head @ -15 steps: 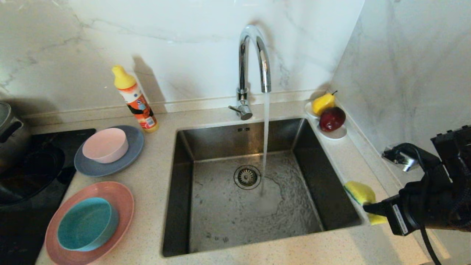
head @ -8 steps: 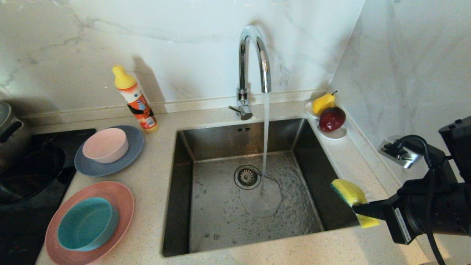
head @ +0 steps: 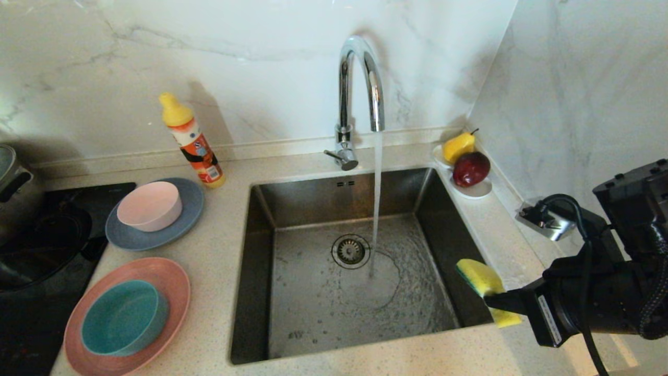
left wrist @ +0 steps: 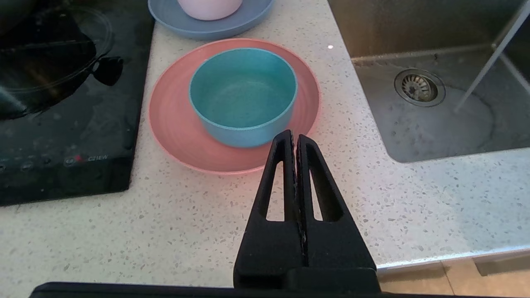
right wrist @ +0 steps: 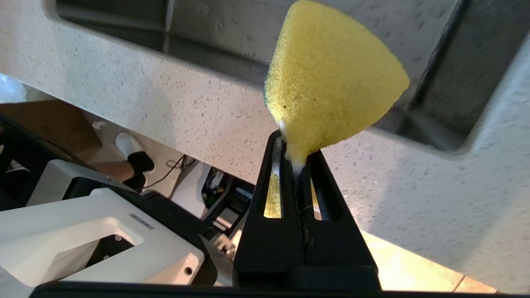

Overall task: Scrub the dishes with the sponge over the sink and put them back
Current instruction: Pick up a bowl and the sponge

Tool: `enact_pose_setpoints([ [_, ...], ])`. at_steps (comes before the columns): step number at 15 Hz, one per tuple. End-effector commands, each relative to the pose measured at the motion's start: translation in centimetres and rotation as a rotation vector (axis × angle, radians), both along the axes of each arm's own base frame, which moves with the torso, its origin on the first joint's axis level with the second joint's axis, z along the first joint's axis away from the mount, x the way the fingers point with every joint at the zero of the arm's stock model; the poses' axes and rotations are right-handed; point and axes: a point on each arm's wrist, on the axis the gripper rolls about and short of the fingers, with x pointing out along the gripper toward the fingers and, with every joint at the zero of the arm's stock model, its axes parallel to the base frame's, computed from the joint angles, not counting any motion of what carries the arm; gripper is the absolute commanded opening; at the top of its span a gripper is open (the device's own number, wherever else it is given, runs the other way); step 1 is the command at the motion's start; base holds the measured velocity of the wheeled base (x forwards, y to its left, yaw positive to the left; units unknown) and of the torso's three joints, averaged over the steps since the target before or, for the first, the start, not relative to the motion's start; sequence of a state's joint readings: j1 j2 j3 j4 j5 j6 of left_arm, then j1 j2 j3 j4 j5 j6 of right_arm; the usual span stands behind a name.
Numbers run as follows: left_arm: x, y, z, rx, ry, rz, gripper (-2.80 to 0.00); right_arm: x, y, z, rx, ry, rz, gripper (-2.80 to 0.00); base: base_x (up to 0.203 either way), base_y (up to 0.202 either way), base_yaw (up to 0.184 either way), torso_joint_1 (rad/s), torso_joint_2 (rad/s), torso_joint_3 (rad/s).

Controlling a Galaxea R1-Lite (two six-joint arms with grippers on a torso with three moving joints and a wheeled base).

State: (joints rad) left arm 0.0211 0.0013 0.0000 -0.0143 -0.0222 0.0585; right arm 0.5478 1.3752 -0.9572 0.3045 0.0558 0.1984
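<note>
Our right gripper (head: 490, 302) has its jaws clenched on the middle of the sponge (head: 479, 281), which sticks out on both sides of them, folded and pinched thin, over the near right corner of the sink (head: 258, 271). Ahead of the jaws the faucet (head: 360, 89) runs a stream onto the basin floor by the drain. To do this step well, we should carry the sponge further over the basin while keeping the pinch firm, since only its middle is caught. Our left gripper (left wrist: 295, 138) hangs parked with jaws clenched on nothing; just ahead of it the teal bowl (left wrist: 243, 95) sits in the pink plate (left wrist: 174, 124) on the desk (left wrist: 414, 198), untouched.
</note>
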Motion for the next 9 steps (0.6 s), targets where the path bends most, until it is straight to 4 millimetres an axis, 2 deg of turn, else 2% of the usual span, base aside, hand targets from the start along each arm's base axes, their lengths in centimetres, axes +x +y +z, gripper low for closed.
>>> enact_pose_setpoints([
  [1,0.1,0.0,-0.3,-0.018,0.011,0.001,-2.8,0.3,0.3,-0.1,0.01,0.019,-0.01,-2.8,0.0,0.0,0.0,0.0,0.0,0.0],
  [9,-0.1,0.0,-0.1,-0.006,0.04,0.025,-2.8,0.7,0.5,-1.3,-0.011,0.066,-0.018,-2.8,0.0,0.0,0.0,0.0,0.0,0.0],
])
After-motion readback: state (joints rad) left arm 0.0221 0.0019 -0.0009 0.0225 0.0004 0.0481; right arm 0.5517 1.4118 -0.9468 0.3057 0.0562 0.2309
